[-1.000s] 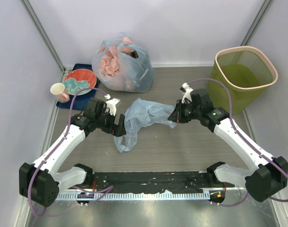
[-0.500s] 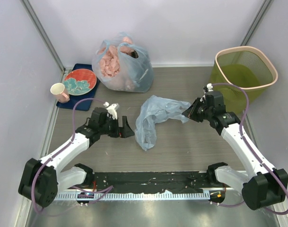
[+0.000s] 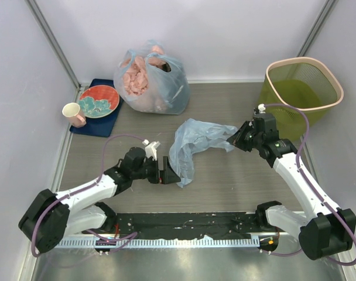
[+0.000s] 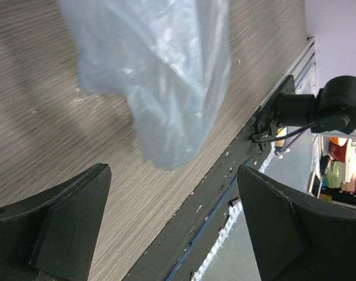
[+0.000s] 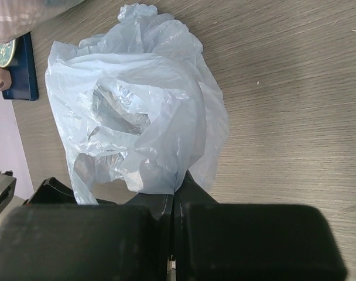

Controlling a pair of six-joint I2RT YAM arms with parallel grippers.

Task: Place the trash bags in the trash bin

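Note:
The trash bag (image 3: 192, 145) is a limp, crinkled light-blue bag in the middle of the table. My right gripper (image 3: 235, 139) is shut on its right end; in the right wrist view the plastic (image 5: 137, 117) bunches out from the pinched right gripper (image 5: 181, 181). The bag's lower end (image 4: 160, 76) droops toward the wooden tabletop. My left gripper (image 3: 166, 174) stands open just left of that drooping end, with nothing between its fingers (image 4: 84, 199). The olive-green trash bin (image 3: 277, 108) with a pinkish rim stands at the back right, just beyond the right gripper.
A knotted blue bag with pink lumps (image 3: 150, 79) sits at the back centre. A red plate (image 3: 99, 100) on a dark blue mat and a pink cup (image 3: 74, 114) are at the back left. A black rail (image 3: 184, 222) runs along the near edge.
The right gripper carried the bag to the right toward the bin, then held nearly still. The open left gripper moved right and toward the near edge, ending beside the bag's drooping end.

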